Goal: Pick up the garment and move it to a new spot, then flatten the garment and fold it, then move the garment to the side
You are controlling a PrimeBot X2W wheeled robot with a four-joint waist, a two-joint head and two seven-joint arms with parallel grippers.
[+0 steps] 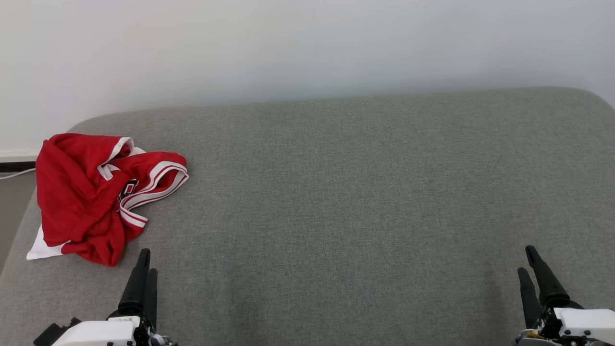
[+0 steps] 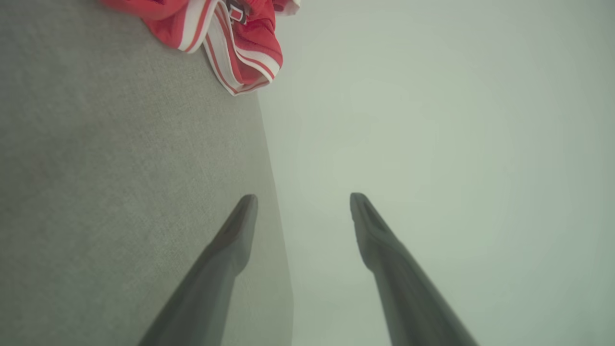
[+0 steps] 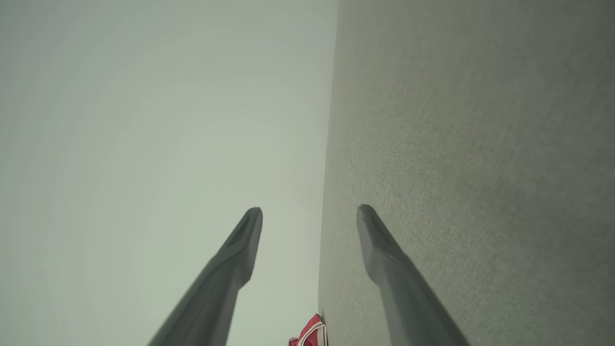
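A crumpled red jersey-like garment with white striped trim (image 1: 86, 192) is lying bunched at the far left of the grey woven fabric surface (image 1: 336, 192), close to its left edge and just ahead of the left gripper (image 1: 148, 262), which is hovering apart from it with its two long dark fingers spread and gripping nothing. The right gripper (image 1: 526, 259) is hanging well apart from the garment at the near right, its jaws likewise released and empty. A dark marking is showing among the folds, possibly lettering, though it is too small to read, and a pale plain wall (image 1: 288, 48) is rising behind the surface
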